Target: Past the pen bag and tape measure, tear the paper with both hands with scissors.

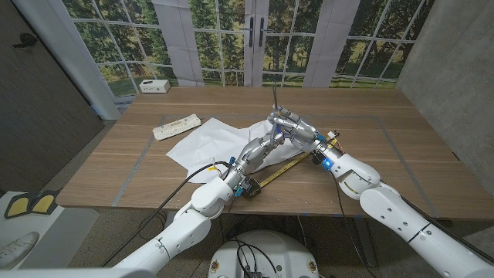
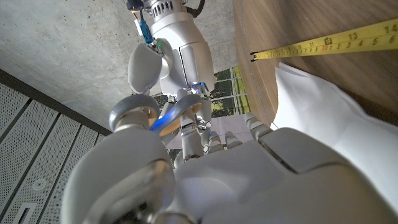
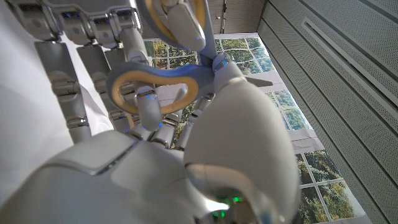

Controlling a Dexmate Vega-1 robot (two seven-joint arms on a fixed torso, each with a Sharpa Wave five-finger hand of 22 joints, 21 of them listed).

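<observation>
A: While both hands meet at frame centre, where's the crumpled white paper sheet [image 1: 207, 139]?

B: Left of them. Right hand [image 1: 297, 128] grips the blue-and-yellow-handled scissors [image 1: 276, 99], blades upright; left hand [image 1: 270, 143] is nearer the paper, its grasp unclear.

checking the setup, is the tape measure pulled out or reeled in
Pulled out: the tape measure shows its yellow blade stretched across the table beside the paper.
</observation>
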